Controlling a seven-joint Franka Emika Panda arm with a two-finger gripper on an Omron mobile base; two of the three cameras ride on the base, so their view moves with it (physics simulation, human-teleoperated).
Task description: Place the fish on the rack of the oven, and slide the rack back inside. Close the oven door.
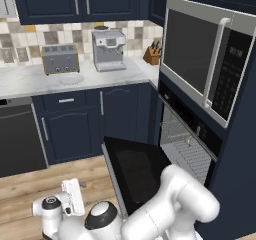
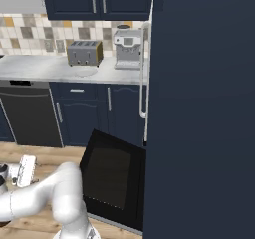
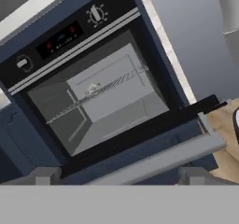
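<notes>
The black oven (image 3: 70, 36) stands open. Its door (image 1: 135, 171) hangs dropped down flat, and the silver bar handle (image 3: 163, 160) runs along the near edge in the hand view. The wire rack (image 3: 100, 93) sits inside the cavity at mid height, also seen from the side as the rack (image 1: 186, 145). A small pale fish (image 3: 93, 87) lies on the rack toward its middle, with a brownish speck of the fish (image 1: 189, 141) showing in the left base view. My gripper (image 3: 119, 175) is open and empty. It is held back from the door and faces the cavity. The white hand (image 1: 73, 196) hovers low over the floor, left of the door.
A steel-framed microwave (image 1: 210, 59) sits above the oven. The counter (image 1: 30, 81) carries a toaster (image 1: 60, 59), a coffee machine (image 1: 108, 49), a knife block (image 1: 153, 54) and a pale plate (image 1: 71, 78). The dishwasher (image 1: 17, 139) stands at the left. Wooden floor (image 1: 60, 174) lies open left of the door.
</notes>
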